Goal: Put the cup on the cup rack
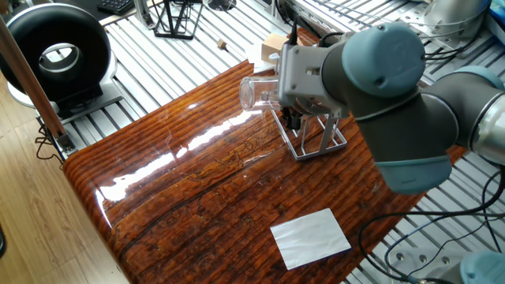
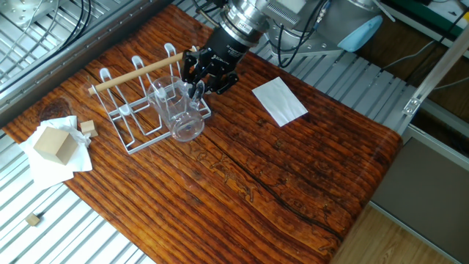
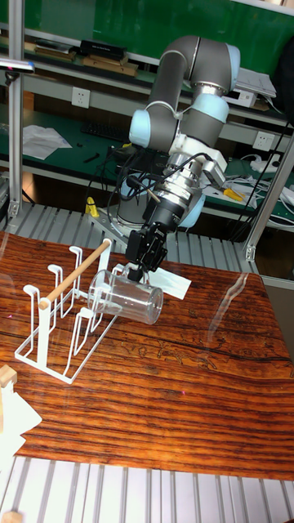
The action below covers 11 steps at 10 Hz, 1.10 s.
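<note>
Gripper (image 3: 140, 260) grips the cup (image 3: 124, 299) by its handle, tilted with the mouth toward a peg of the cup rack (image 3: 62, 331), probably so it slides on.

The end effector (image 2: 196, 86) grips the handle of the cup (image 2: 178, 112), its dark fingers (image 2: 192, 70) closed on the glass handle. The cup is tipped, its thick base toward the camera, mouth toward the cup rack (image 2: 139, 95), overlapping the pegs at the rack's end. The rack stands on the wooden surface (image 2: 278, 169). A white sheet (image 2: 279, 100) lies beside the arm; a wooden block (image 2: 55, 143) sits on crumpled paper (image 2: 44, 165)
</note>
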Each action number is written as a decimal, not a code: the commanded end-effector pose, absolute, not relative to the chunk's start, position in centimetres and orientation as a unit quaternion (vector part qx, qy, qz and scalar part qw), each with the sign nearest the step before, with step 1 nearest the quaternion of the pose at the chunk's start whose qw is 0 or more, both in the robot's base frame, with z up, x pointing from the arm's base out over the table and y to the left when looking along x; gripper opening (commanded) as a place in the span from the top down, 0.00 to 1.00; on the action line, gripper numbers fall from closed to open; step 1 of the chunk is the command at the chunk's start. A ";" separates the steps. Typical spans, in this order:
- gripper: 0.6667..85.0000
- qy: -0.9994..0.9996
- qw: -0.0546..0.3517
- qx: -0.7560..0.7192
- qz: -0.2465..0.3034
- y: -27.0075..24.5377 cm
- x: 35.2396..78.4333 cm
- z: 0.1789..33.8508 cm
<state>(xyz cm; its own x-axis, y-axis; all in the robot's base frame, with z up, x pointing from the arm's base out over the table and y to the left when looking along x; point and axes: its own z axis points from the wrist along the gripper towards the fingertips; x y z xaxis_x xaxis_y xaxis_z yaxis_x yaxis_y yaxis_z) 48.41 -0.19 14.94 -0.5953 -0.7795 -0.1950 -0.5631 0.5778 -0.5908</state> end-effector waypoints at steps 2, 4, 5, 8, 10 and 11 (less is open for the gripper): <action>1.00 0.863 0.226 -0.396 -0.216 -1.3 49.6 13.6; 1.00 0.863 0.224 -0.396 -0.220 -1.7 49.5 13.6; 1.00 0.863 0.224 -0.396 -0.220 -1.8 49.5 13.7; 1.00 0.874 0.227 -0.379 -0.200 -1.5 49.1 13.0; 1.00 0.877 0.228 -0.375 -0.195 -1.7 48.9 12.6; 1.00 0.877 0.226 -0.376 -0.199 -1.8 48.9 12.7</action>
<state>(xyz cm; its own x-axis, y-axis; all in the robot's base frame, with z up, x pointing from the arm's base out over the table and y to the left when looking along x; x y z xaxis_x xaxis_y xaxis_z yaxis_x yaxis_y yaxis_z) 49.03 -1.67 12.89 -0.6037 -0.7628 -0.2316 -0.5782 0.6190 -0.5315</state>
